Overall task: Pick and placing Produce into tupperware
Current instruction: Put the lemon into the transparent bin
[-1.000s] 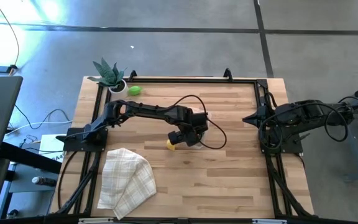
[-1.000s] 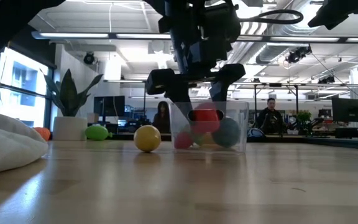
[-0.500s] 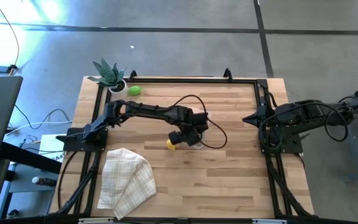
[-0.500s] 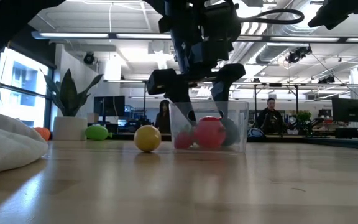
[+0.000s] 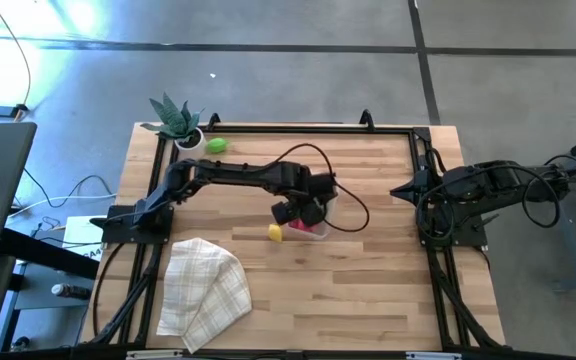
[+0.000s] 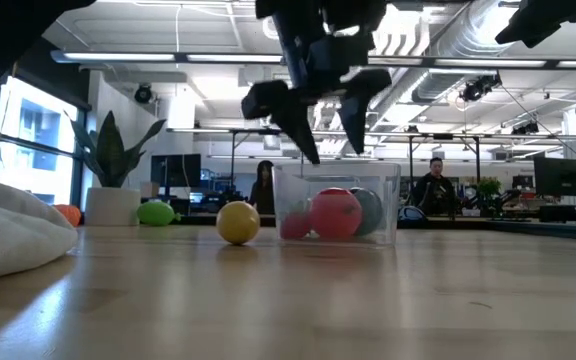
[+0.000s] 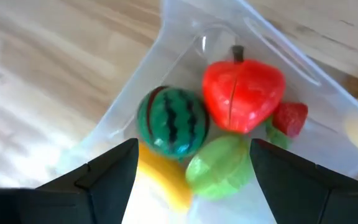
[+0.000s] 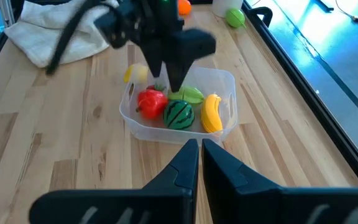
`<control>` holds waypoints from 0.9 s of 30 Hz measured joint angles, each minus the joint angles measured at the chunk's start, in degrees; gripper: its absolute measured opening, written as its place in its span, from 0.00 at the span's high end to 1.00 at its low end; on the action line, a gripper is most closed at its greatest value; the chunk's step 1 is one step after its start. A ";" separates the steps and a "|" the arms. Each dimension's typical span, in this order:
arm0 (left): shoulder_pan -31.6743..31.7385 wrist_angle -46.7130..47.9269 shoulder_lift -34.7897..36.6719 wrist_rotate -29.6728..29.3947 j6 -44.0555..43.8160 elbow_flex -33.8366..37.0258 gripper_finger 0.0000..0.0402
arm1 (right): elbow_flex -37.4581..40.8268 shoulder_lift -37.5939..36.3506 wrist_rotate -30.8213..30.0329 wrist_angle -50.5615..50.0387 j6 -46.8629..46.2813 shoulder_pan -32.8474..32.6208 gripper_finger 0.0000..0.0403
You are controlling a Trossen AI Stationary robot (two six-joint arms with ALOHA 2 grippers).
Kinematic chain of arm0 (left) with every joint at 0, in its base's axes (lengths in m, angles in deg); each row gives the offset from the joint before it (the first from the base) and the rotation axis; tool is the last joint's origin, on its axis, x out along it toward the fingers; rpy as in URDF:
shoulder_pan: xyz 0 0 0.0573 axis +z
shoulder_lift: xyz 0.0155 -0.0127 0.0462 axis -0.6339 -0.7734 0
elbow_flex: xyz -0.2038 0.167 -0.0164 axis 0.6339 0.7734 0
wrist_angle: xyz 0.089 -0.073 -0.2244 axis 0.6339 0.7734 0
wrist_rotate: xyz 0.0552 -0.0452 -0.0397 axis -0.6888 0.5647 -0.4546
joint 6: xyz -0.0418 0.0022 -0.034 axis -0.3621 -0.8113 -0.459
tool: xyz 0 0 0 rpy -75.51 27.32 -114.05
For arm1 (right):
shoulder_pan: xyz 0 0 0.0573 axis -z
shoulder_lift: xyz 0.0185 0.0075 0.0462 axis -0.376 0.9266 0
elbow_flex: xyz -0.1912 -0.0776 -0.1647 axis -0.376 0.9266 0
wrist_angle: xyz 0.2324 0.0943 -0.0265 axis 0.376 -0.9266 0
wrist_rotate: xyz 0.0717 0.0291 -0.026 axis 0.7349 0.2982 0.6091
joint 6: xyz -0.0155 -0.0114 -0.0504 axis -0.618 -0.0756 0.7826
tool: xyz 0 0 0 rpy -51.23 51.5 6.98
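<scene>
My left gripper [image 6: 318,125] hangs released above the tub [image 8: 225,84]; five pieces inside, yellow [image 6: 237,222], green [image 5: 216,145], orange [image 6: 67,213] left.

Robotics lab set in an open-plan office or industrial hall. Polished concrete floor [image 5: 268,60] around a butcher-block wooden table [image 5: 368,290] edged by a black metal frame [image 5: 298,128], with two arms bolted to it. Loose cables [image 5: 68,195] run off the left side. Far behind the table: exposed ceiling ducts [image 6: 438,30], strip lights, rows of desks with monitors [image 6: 563,180], two people [image 6: 435,185] seated there. Large windows [image 6: 28,140] at far left. A potted plant [image 6: 113,170] stands on the far left corner of the table.
</scene>
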 joint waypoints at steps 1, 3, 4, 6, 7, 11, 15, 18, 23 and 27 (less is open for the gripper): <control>0.00 1.26 0.04 -0.21 -0.62 -1.19 0.26 | 0.00 0.02 0.00 -0.01 0.00 -0.02 0.97; 0.02 4.58 0.03 -0.45 -1.72 -3.53 0.26 | 0.00 0.01 0.02 0.00 0.01 0.00 0.97; 0.05 6.72 0.02 -0.45 -2.33 -4.86 0.26 | 0.00 0.02 0.01 0.00 0.00 -0.02 0.97; 0.02 10.57 0.07 -0.44 -3.80 -7.05 0.26 | 0.00 0.00 0.00 0.00 0.00 -0.02 0.97; 0.00 12.59 0.10 -0.43 -4.64 -7.83 0.26 | -0.02 0.00 0.01 -0.02 0.00 -0.02 0.97; -0.02 22.50 0.04 0.27 -8.44 -11.31 0.26 | -0.01 0.01 0.01 -0.02 0.00 -0.01 0.97; -0.02 29.71 0.02 4.24 -12.76 -12.74 0.26 | 0.00 0.01 0.02 -0.01 0.00 -0.01 0.97; -0.36 31.29 0.02 6.99 -15.38 -12.85 0.26 | 0.00 0.02 0.00 -0.02 0.00 0.00 0.97; -1.38 31.17 0.02 7.37 -17.51 -10.58 0.26 | 0.00 0.01 0.00 -0.01 0.00 0.00 0.97; -1.92 30.60 2.15 7.98 -17.74 -5.76 0.26 | 0.00 0.00 0.01 -0.02 0.00 0.00 0.97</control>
